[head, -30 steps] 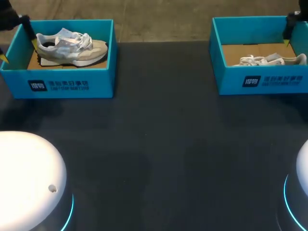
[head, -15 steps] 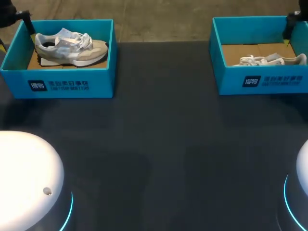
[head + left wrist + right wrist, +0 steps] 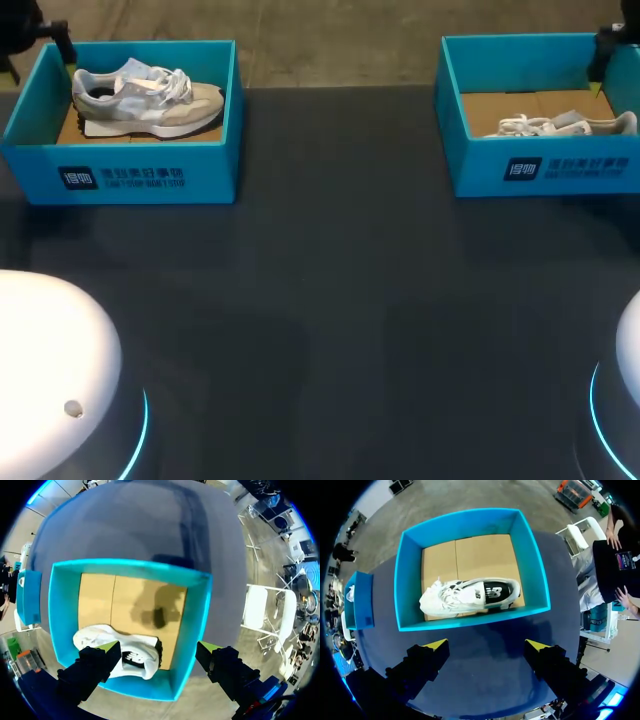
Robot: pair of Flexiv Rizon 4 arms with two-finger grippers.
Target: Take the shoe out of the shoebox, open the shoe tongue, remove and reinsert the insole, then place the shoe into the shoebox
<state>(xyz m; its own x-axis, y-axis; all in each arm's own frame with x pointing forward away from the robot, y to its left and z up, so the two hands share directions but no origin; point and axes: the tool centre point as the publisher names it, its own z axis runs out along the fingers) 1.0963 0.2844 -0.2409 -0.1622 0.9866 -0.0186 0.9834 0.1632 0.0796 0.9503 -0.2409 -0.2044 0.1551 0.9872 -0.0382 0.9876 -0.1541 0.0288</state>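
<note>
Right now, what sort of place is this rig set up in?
Probably a robot test bench: a dark matte table, a left teal cardboard shoebox holding a grey-and-white sneaker, and a right teal cardboard shoebox holding a white sneaker, staged symmetrically.

Matt dark table (image 3: 330,300), teal cardboard shoebox (image 3: 212,160), pale cloth shoe (image 3: 150,98)

A broad stretch of bench (image 3: 330,300) lies open between the left box (image 3: 120,175) and the right box (image 3: 545,165). Both boxes are open on top, with walls all round. The right shoe (image 3: 470,596) hugs one long wall, bare cardboard beyond it. The left shoe (image 3: 97,635) lies under the left jaws, which are spread wide and straddle that box's wall.
</note>
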